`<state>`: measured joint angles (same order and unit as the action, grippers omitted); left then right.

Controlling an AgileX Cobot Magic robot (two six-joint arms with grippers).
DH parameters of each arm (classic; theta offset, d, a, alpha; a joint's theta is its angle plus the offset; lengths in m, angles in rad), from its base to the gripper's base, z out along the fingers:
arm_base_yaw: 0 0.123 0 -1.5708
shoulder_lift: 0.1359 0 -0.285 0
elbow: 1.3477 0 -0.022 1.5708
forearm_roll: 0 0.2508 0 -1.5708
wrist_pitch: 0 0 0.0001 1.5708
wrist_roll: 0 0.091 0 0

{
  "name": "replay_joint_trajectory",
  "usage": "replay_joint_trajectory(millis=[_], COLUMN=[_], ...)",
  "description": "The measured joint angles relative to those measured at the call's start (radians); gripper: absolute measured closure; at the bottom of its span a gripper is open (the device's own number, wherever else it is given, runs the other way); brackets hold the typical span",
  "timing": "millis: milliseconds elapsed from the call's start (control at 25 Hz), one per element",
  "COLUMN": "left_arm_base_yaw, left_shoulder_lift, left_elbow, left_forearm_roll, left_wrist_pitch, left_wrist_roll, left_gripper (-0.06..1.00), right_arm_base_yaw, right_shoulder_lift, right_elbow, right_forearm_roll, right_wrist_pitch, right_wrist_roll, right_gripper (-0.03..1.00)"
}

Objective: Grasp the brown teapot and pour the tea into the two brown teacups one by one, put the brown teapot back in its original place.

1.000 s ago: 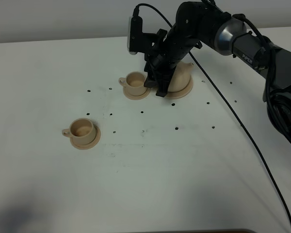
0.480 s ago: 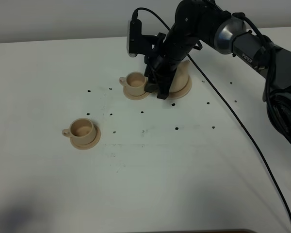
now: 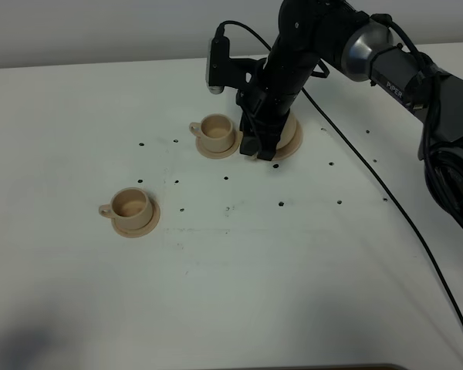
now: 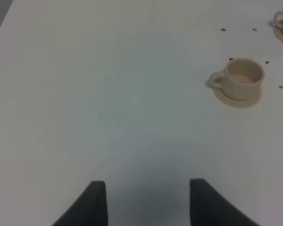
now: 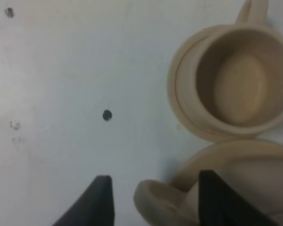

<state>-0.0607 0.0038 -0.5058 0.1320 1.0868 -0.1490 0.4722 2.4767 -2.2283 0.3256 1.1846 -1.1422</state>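
I see the brown teapot (image 5: pixel 247 176) sitting on its wide tan saucer (image 3: pixel 296 140) (mostly hidden from above). Just beside it, the far teacup (image 3: pixel 216 131) stands upright on a small saucer (image 3: pixel 220 153). The near teacup (image 3: pixel 130 204) stands well apart on a matching one, handle likewise pointing left.

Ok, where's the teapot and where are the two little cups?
teapot (image 5: pixel 153 202): right wrist view, on its handle.
cup beside the teapot (image 3: pixel 216 131): exterior high view, inside its bowl.
other cup (image 3: pixel 130 203): exterior high view, inside its bowl.

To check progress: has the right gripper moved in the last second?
Yes. The right gripper shifted slightly right, away from the far teacup, over the wide saucer.
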Motion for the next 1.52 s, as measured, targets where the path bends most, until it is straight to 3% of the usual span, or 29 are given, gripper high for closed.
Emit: replay_joint_trajectory(millis=[920, 1520], left_arm_base_yaw=[0.0, 0.0], left_shoulder_lift=[0.0, 0.0], left_elbow=[0.0, 0.0], left_forearm_roll=[0.0, 0.0], left_wrist_pitch=[0.0, 0.0], left_wrist_roll=[0.0, 0.0], left_gripper=[0.51, 0.51], right_arm_base_yaw=[0.035, 0.041], right_shoulder_lift=[0.008, 0.01], right_elbow=[0.0, 0.0], right_forearm_roll=[-0.013, -0.116], right_wrist_pitch=[0.031, 0.039], right_wrist_roll=[0.063, 0.19], right_gripper=[0.57, 0.57])
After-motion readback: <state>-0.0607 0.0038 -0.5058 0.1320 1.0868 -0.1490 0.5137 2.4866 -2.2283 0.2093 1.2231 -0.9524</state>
